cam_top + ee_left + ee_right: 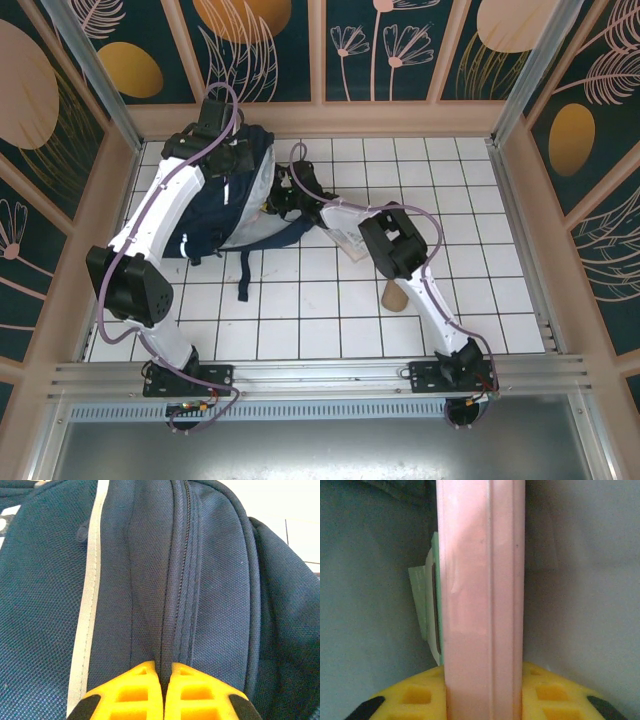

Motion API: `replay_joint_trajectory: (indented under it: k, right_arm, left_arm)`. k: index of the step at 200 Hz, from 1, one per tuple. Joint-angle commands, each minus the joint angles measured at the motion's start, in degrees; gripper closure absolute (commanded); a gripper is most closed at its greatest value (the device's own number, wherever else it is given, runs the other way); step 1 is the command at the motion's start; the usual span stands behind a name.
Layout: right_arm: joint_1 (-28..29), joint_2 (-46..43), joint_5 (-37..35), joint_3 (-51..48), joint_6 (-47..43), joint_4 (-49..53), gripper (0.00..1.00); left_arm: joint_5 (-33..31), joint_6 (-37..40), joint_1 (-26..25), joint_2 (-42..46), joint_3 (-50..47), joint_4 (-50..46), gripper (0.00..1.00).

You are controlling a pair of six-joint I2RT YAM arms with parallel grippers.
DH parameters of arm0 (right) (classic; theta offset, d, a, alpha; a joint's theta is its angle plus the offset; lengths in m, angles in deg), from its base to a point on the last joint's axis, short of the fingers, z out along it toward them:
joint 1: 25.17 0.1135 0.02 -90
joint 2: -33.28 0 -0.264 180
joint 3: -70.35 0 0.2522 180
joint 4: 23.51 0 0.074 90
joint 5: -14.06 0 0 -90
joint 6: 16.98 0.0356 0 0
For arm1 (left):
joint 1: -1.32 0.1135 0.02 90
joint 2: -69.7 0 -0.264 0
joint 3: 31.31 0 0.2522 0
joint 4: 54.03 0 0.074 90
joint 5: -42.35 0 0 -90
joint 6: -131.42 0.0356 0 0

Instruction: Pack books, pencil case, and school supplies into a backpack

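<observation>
Pencil case [482,580] sits clamped between right jaws; left jaws pinch shut on backpack [50,605] seam.

A white square-tiled counter [480,200] with dark grout lines lies under even light. On three sides a pale pink wooden frame [320,120] holds dark teal wall panels [405,45] printed with peach leaves and orange ovals. A ribbed aluminium rail [320,372] runs along the near edge.

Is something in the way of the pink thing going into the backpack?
Nothing visible does. The pink case in the right claw is inside the backpack's grey lining; a pale green piece sits beside it.
</observation>
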Motion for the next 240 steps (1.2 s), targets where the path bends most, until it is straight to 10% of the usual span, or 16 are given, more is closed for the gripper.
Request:
replay_joint_trajectory:
  k: [1, 96, 240]
  right_arm:
    - [1.06, 0.85, 0.97, 2.58, -2.64, 6.4, 0.54]
    - [-3.22, -15.13, -5.57, -4.6, -17.71, 27.04, 0.3]
    - [-7.69, -40.71, -17.75, -29.73, -29.03, 38.28, 0.33]
  left_arm:
    - [2.82, -1.01, -0.6, 4.65, 0.44, 8.03, 1.0]
    - [-2.38, 1.26, -0.3, 5.91, -6.07, 9.77, 1.0]
    - [-0.31, 3.37, -0.25, 3.94, -17.22, 14.2, 0.97]
